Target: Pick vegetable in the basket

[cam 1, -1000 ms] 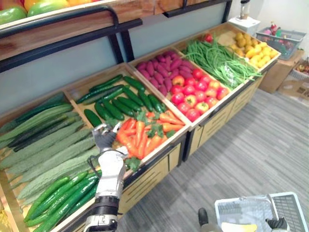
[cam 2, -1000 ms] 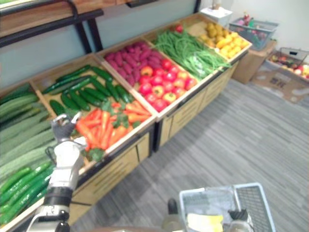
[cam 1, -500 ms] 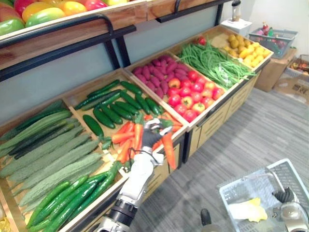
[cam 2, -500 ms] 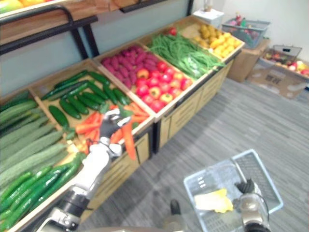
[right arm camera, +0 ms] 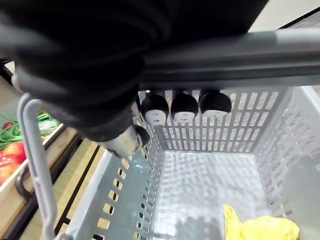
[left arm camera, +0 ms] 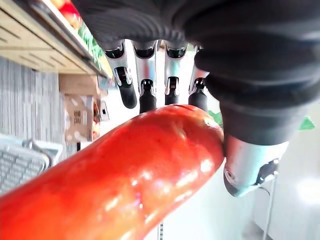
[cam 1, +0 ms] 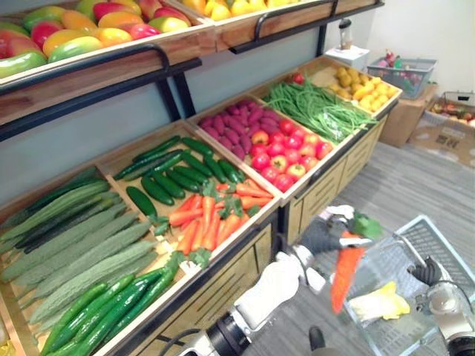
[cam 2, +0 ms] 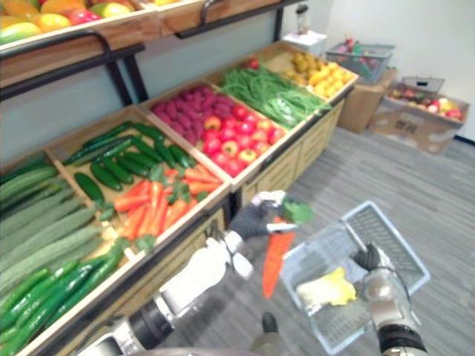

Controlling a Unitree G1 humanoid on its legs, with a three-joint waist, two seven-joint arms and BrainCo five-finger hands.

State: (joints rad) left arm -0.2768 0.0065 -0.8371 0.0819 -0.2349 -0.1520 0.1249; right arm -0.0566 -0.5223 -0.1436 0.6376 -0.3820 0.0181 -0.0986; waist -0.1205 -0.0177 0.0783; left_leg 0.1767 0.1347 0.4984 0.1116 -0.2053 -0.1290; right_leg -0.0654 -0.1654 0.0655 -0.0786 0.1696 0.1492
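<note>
1. My left hand (cam 1: 326, 233) grips a long orange carrot with a green leafy top (cam 1: 343, 271). Fingers and thumb are curled round its upper end, and the carrot hangs tip down in the air.
2. The carrot hangs right at the left rim of a pale grey perforated plastic shopping basket (cam 1: 434, 239) and is not resting inside it.
3. My right hand (cam 1: 429, 271) is closed round the basket's grey bar handle (right arm camera: 240, 55), holding it above the grey striped floor (cam 1: 415, 178).
4. A crumpled yellow item (cam 1: 380, 302) lies on the basket's bottom.
5. Behind, a wooden produce stand (cam 1: 245, 256) shows loose orange carrots (cam 1: 211, 219) beside dark green cucumbers (cam 1: 178, 167).
</note>
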